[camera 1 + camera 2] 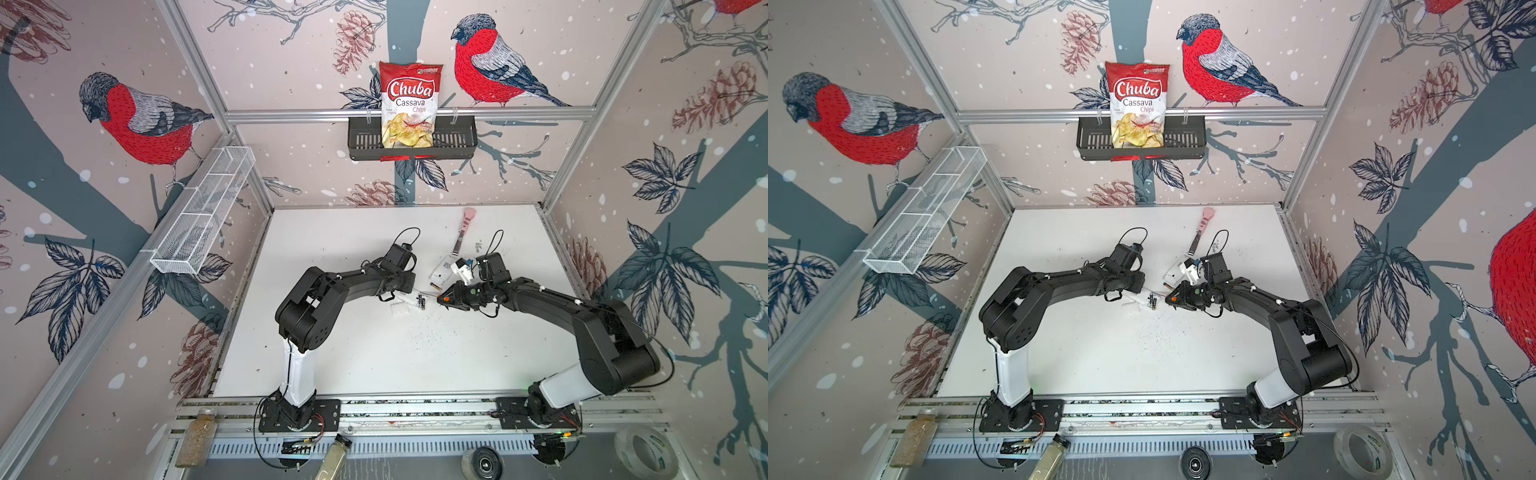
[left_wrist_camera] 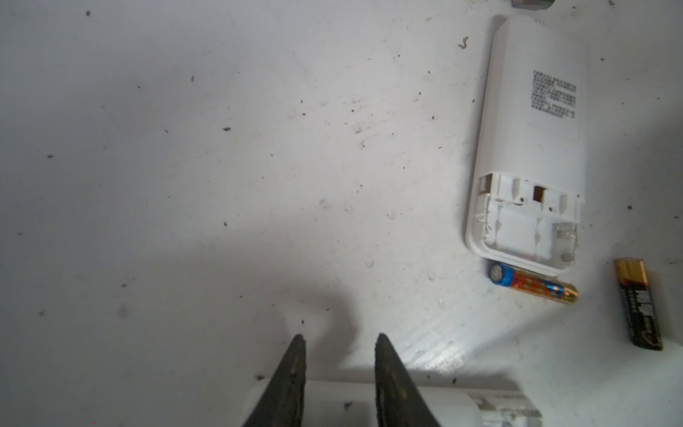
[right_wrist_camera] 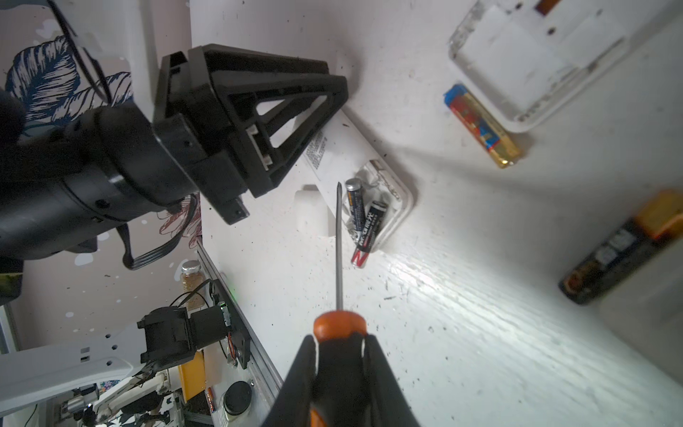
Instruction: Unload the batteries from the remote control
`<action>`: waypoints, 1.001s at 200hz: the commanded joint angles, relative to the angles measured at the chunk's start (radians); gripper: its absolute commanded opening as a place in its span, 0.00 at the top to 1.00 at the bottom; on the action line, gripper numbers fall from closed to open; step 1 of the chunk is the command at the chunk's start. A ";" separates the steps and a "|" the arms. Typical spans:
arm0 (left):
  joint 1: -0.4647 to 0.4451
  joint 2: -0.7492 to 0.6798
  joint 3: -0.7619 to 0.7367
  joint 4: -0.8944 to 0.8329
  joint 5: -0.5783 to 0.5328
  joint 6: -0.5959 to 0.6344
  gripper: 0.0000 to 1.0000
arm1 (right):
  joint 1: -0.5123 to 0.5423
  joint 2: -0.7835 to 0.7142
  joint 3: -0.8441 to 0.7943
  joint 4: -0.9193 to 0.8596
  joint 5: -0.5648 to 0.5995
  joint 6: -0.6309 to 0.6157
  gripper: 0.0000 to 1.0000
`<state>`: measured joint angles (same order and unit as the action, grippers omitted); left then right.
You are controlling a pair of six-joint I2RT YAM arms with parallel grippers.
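Note:
My left gripper [image 2: 340, 338] is shut across a white remote control [image 2: 351, 403], which lies on the table with its battery bay uncovered [image 3: 343, 159]. Two dark batteries [image 3: 356, 201] [image 3: 371, 225] lie tilted in that bay, one poking over its end. My right gripper [image 3: 340, 338] is shut on an orange-handled screwdriver [image 3: 340, 325]. Its thin shaft [image 3: 338, 251] points at the bay, with the tip just beside the batteries. In both top views the two grippers [image 1: 409, 293] [image 1: 446, 299] meet mid-table over the remote [image 1: 1140, 300].
A second white remote [image 2: 528, 148] lies back-up with an empty bay. An orange-blue battery [image 2: 532, 283] and a black-gold one [image 2: 639, 307] lie loose beside it. A pink-handled tool [image 1: 465, 228] lies behind. A chip bag [image 1: 409, 104] stands in a black wall basket.

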<state>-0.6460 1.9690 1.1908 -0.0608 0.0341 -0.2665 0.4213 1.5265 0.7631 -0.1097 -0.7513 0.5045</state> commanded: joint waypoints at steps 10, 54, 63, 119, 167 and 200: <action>-0.003 0.004 -0.006 -0.039 0.033 -0.014 0.67 | 0.004 -0.006 -0.001 0.001 -0.011 -0.002 1.00; -0.003 0.002 -0.011 -0.039 0.032 -0.012 0.68 | -0.010 0.001 -0.016 -0.003 0.022 -0.006 1.00; -0.003 0.004 -0.011 -0.038 0.032 -0.012 0.68 | -0.009 0.004 -0.016 -0.005 0.037 -0.005 1.00; -0.003 0.005 -0.013 -0.033 0.035 -0.016 0.68 | 0.020 0.055 -0.011 0.019 0.045 -0.006 1.00; -0.003 0.005 -0.013 -0.037 0.029 -0.015 0.68 | 0.046 0.035 -0.012 0.038 0.022 -0.006 1.00; -0.002 0.013 -0.007 -0.036 0.037 -0.017 0.68 | 0.052 0.010 -0.016 0.034 0.023 -0.003 1.00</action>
<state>-0.6460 1.9713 1.1835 -0.0410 0.0494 -0.2668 0.4690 1.5528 0.7467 -0.1131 -0.7055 0.5041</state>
